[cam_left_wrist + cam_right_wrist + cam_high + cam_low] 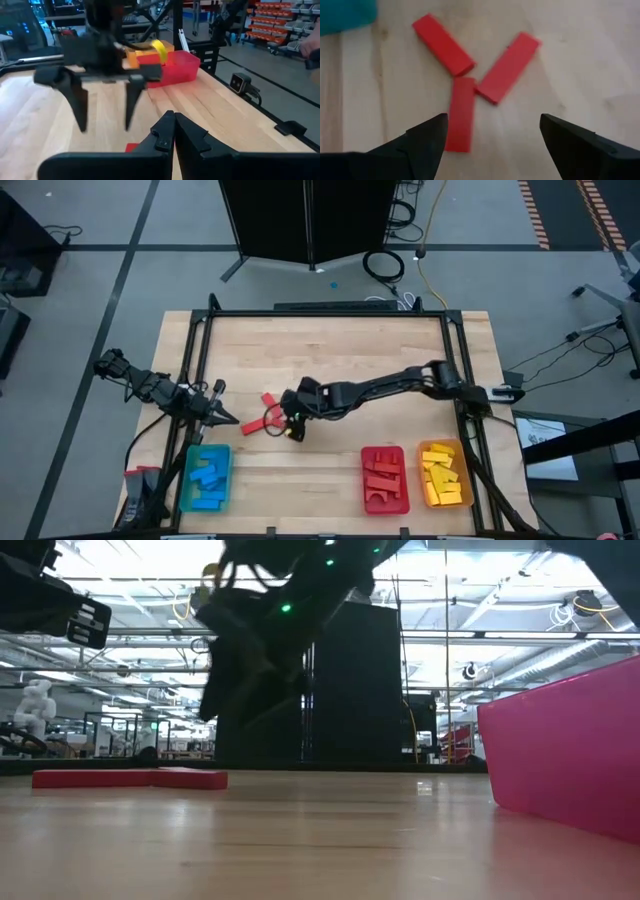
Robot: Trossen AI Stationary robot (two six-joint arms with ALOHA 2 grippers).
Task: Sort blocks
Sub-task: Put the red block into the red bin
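Over the middle of the tabletop (330, 345) my right pincer (492, 137) hangs with its two fingers spread wide apart, holding nothing and touching nothing. Just ahead of the fingertips lie three red blocks (470, 75) flat on the wood, fanned out like a Y: one long bar (443, 44) slanting toward the blue tray's corner, a second bar (509, 67) slanting the other way, and a third bar (460, 114) pointing back toward my left-hand finger (422, 142). Their inner ends meet closely; whether they actually touch I cannot tell. From above, the same red blocks (258, 418) show just beside my right pincer (293, 428), between it and my left arm.

My left pincer (172, 135) waits at the tabletop's left edge, fingers pressed together with nothing between them. It points across the wood toward the right pincer (102, 107), whose dark fingers hang down well separated.

Along the near edge sit three trays: a blue tray (186, 480) holding blue blocks (208, 478), a red tray (366, 480) holding red blocks (384, 478), and an orange tray (466, 475) holding yellow blocks (442, 475). At tabletop height, the loose red blocks (130, 778) lie low on the wood beneath my arm, and the red tray's wall (570, 755) rises at the side.
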